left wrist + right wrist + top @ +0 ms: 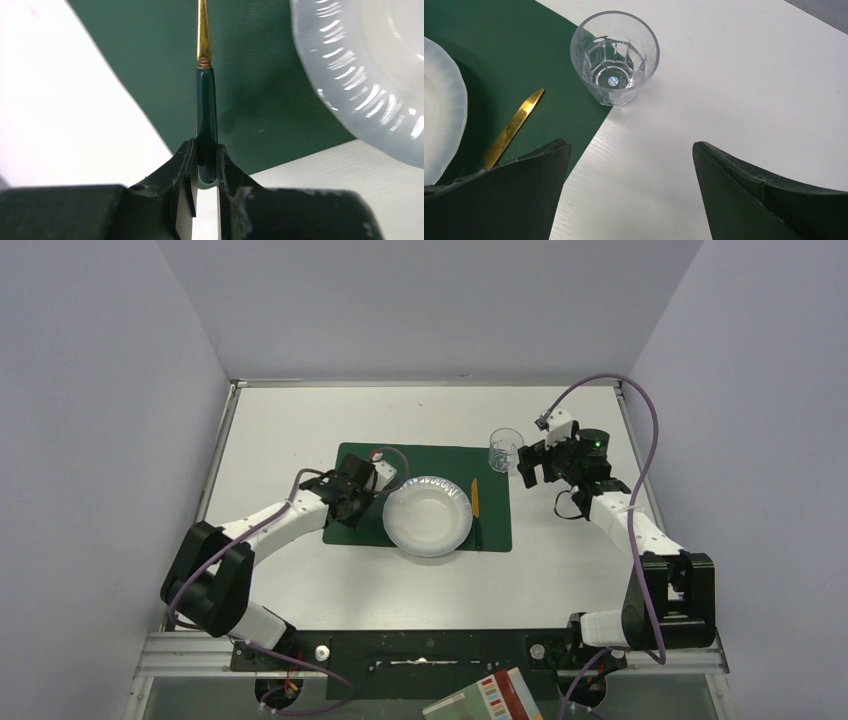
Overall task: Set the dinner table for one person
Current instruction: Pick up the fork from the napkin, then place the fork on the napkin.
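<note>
Two arms: both reach in over the large flat white rectangular dinner table point(300, 570) with its thin metal rim.
Landmark: a dark green rectangular placemat point(440, 460) lies flat at the middle of the dinner table.
Left gripper: the left gripper point(206, 150) hangs over the placemat's left part, its jaws drawn narrow and clamped on a utensil.
Utensil: a slim utensil point(206, 100) with a glossy dark green handle and a gold metal shaft points away from the fingers over the placemat. Its working end is out of view, and I cannot tell whether it touches the placemat.
Plate: a round white fluted plate point(428, 516) sits on the placemat's middle, its near rim reaching just past the placemat's near edge.
Knife: a knife point(476, 502) with a gold blade and a dark handle lies on the placemat's right strip, just beside the plate.
Glass: a clear faceted tumbler glass point(614, 55) stands upright at the placemat's far right corner.
Right gripper: the right gripper point(631, 165) hovers just right of that corner, jaws spread wide and holding nothing, near the glass but apart from it.
</note>
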